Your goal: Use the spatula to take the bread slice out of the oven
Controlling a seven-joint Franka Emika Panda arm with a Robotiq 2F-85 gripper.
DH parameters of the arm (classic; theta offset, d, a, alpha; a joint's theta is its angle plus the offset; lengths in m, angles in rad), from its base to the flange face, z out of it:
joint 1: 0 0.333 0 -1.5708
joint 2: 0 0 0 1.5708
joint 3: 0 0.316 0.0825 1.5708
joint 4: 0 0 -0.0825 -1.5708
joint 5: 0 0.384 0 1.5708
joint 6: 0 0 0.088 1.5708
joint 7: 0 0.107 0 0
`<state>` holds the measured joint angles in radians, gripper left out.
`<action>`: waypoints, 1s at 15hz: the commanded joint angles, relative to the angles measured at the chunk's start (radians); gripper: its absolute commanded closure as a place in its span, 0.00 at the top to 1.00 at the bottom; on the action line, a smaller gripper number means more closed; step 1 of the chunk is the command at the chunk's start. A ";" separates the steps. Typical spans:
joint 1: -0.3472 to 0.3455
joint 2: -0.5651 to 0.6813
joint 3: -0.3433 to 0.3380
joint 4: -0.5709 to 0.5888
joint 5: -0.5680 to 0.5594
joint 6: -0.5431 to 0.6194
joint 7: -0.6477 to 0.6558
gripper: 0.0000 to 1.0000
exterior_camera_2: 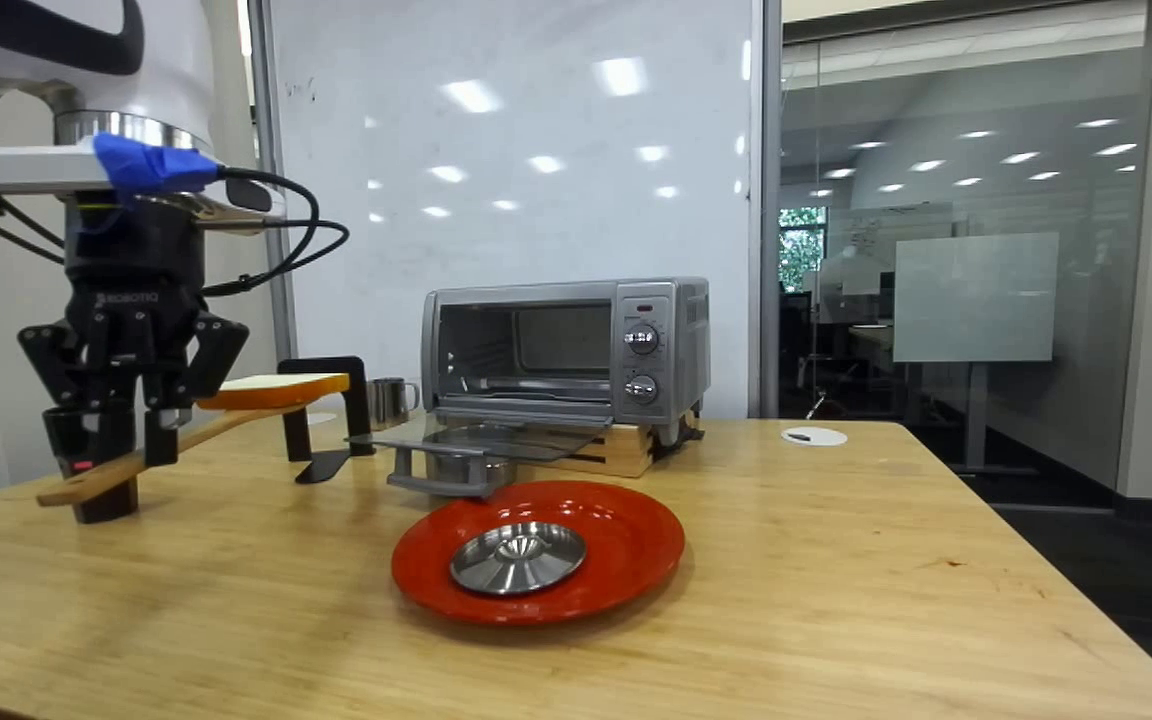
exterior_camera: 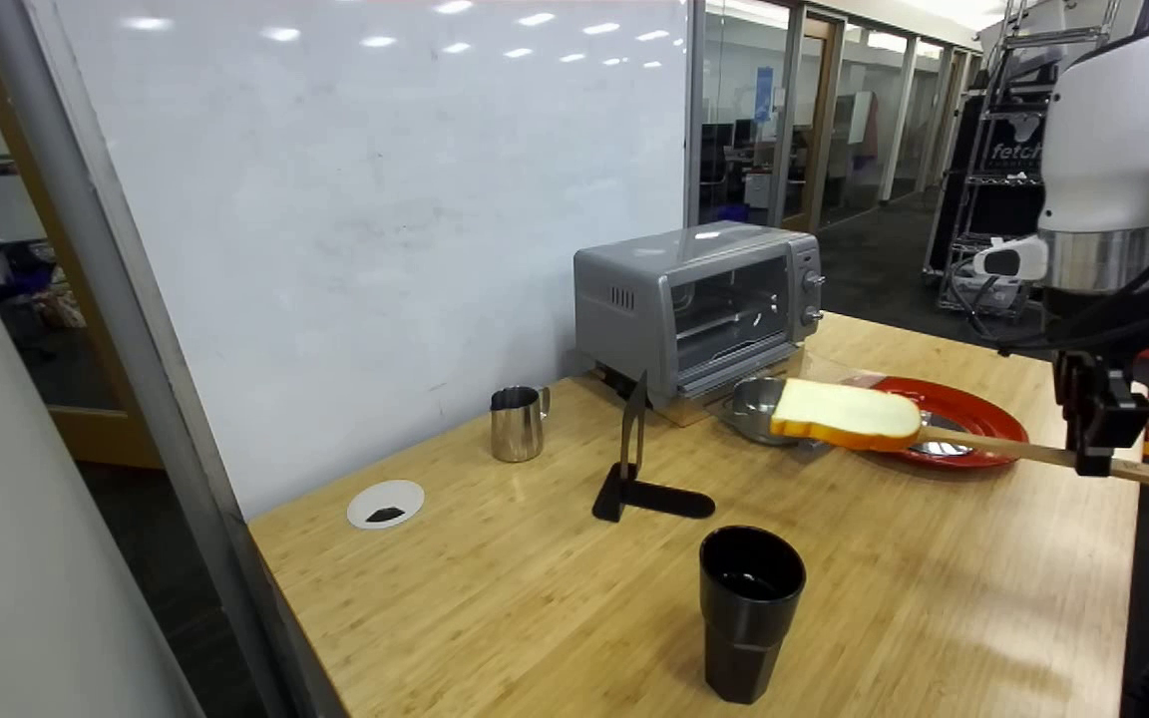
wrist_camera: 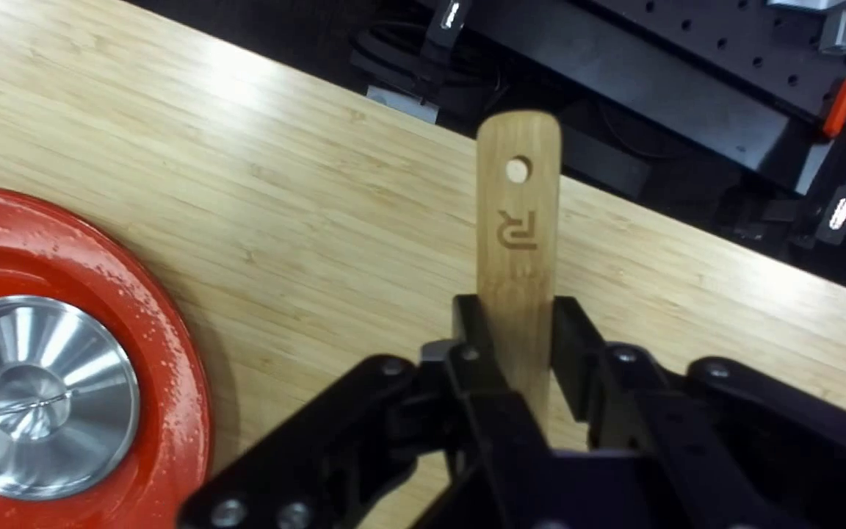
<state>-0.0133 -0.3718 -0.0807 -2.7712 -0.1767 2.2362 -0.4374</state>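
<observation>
Bread slice [exterior_camera: 846,411], one piece, lies outside one toaster oven [exterior_camera: 646,311], on one wooden spatula [wrist_camera: 518,268], whose handle two fingers [wrist_camera: 573,354] hold gripped above one table [exterior_camera: 495,588] with one red plate [exterior_camera_2: 636,555].

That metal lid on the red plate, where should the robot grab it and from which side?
Likely the thin raised handle in the middle of the metal lid, from straight above: the lid lies flat in the red plate, whose rim could hinder a side approach. The pincer must first set down the wooden spatula bearing the bread slice.
</observation>
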 commanded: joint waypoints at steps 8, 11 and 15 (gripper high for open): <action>0.089 0.038 0.020 -0.003 -0.035 0.084 -0.091 0.07; 0.094 0.086 0.021 0.006 -0.036 0.115 -0.099 0.07; 0.087 0.176 0.028 0.041 -0.037 0.170 -0.075 0.07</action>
<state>0.0837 -0.2825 -0.0621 -2.7716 -0.1951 2.3593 -0.5187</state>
